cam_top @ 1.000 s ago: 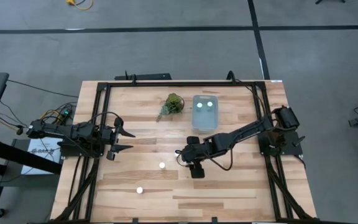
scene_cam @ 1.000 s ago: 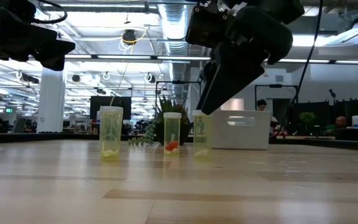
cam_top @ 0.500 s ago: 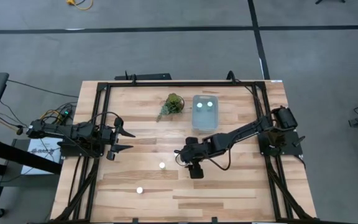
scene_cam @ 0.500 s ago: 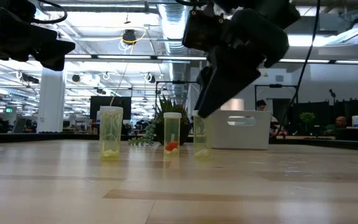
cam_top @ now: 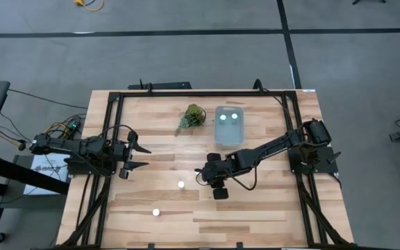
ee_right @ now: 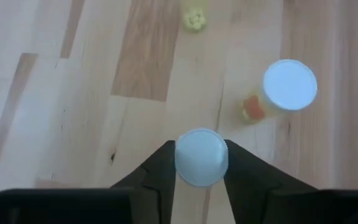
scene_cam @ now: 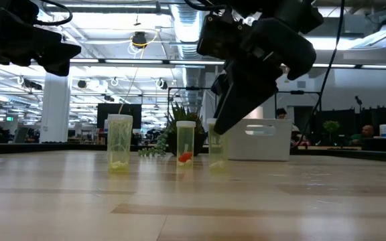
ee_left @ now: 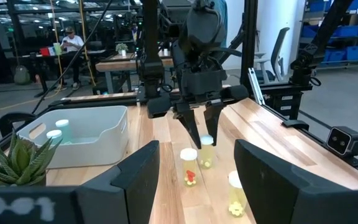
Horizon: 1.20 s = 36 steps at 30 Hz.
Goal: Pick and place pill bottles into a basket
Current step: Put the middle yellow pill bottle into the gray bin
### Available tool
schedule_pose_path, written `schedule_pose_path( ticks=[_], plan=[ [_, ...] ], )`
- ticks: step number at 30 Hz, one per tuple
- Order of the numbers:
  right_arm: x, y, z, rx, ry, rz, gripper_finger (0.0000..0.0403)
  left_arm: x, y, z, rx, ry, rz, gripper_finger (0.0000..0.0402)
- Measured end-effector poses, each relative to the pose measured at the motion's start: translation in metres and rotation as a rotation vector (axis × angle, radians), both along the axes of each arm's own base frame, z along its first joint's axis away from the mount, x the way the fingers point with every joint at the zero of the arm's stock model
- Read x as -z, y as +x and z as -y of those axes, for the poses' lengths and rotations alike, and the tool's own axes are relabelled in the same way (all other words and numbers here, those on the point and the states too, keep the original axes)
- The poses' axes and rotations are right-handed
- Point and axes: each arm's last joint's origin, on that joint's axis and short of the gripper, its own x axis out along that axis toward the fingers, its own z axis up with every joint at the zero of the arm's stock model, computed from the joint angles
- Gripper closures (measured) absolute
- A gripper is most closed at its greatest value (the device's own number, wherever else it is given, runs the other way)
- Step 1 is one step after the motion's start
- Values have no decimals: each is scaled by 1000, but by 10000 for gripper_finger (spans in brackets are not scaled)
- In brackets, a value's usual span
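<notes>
Three clear yellowish pill bottles with white caps stand upright on the wooden table. One bottle (cam_top: 156, 212) is near the front, a second (cam_top: 181, 185) is mid-table, and a third (scene_cam: 216, 147) stands under my right gripper (ee_right: 201, 163), which is shut on it. The pale basket (cam_top: 230, 125) at the far middle holds two white-capped bottles (cam_top: 232, 117). My left gripper (cam_top: 144, 156) hangs open above the table's left side, clear of everything. My right gripper pinches the third bottle by its round white cap (ee_right: 185, 158), one finger (ee_right: 160, 171) on each side. The fingers come from above, slanting down. The bottle stands upright with its base (scene_cam: 216, 165) on the table.
A green plant sprig (cam_top: 192, 117) lies just left of the basket. A black frame (cam_top: 117, 97) runs around the table's edges. The second bottle (ee_right: 289, 85) stands close beside the held one. Bare wood lies at the table's near right.
My right gripper has sunk a little over the third bottle and shut on its cap. The bottle stays standing where it was.
</notes>
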Motion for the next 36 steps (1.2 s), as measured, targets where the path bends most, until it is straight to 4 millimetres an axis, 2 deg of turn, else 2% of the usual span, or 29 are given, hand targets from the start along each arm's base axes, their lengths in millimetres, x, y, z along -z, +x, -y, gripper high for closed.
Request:
schedule_pose_path(
  ticks=[4,9,14,17,19,23,27,32,36],
  plan=[
    [-16,-6,5,-7,-14,12,286,0,0,0,0,8,1,203],
    [-59,-26,24,48,-72,53,270,0,0,0,0,0,0,203],
    [-109,-55,57,148,-160,139,286,0,0,0,0,6,1,203],
    [-128,-71,84,230,-176,160,290,0,0,0,0,0,0,203],
    [-134,-80,102,285,-190,149,289,0,0,0,0,6,0,203],
    [-132,-85,136,371,-195,114,278,0,0,0,0,3,0,203],
    [-113,-81,161,387,-138,74,278,0,0,0,0,5,0,203],
    [-71,-76,177,384,-85,-3,285,0,0,0,0,1,0,203],
    [-49,-67,180,363,-62,23,282,0,0,0,0,5,1,203]
  ],
)
